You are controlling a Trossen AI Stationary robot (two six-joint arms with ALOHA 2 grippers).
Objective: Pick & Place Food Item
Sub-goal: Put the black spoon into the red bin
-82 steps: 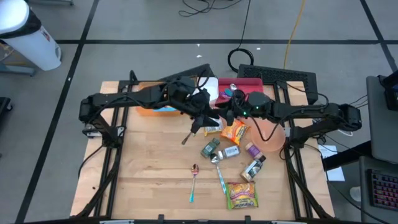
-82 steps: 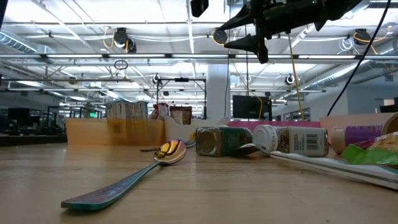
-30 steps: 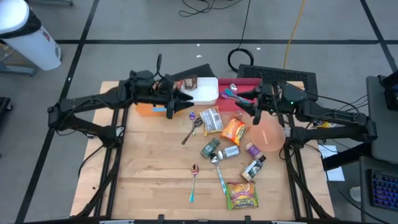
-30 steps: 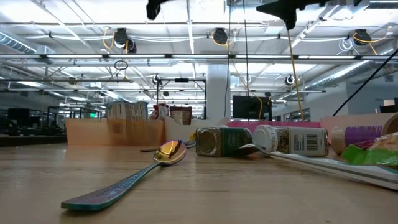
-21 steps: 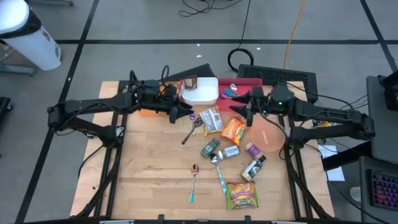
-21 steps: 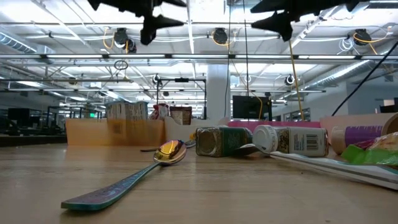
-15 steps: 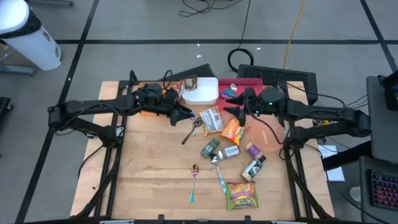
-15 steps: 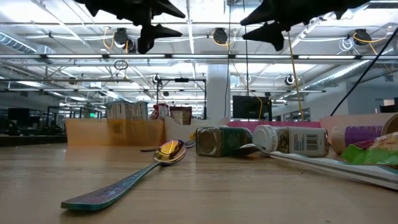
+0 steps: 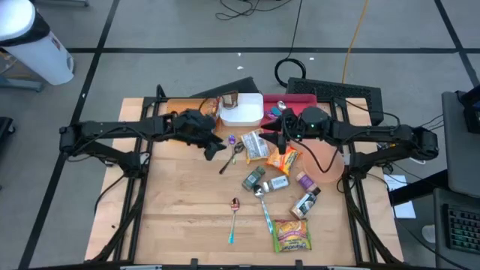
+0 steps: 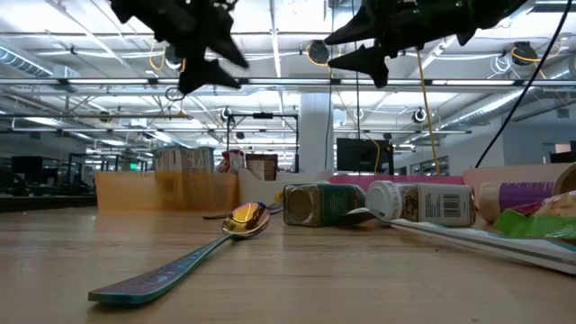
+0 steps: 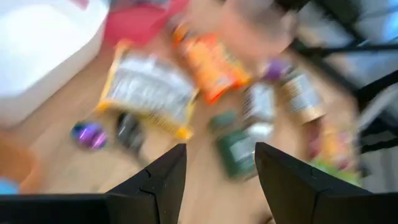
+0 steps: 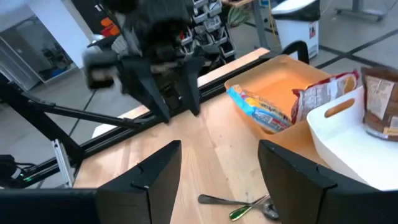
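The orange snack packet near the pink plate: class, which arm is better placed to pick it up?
Probably the right. The right gripper hovers part open, high up near the orange snack packet; the left gripper, also part open, hangs farther off beyond the spoon.

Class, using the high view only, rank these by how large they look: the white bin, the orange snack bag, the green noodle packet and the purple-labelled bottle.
1. white bin
2. and 3. green noodle packet and orange snack bag: too alike to rank, and the right gripper overlaps the bag.
4. purple-labelled bottle

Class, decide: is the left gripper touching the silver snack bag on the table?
Apart. The low view shows the left gripper hanging well above the table; its wrist view shows the silver snack bag lying beyond its open fingers.
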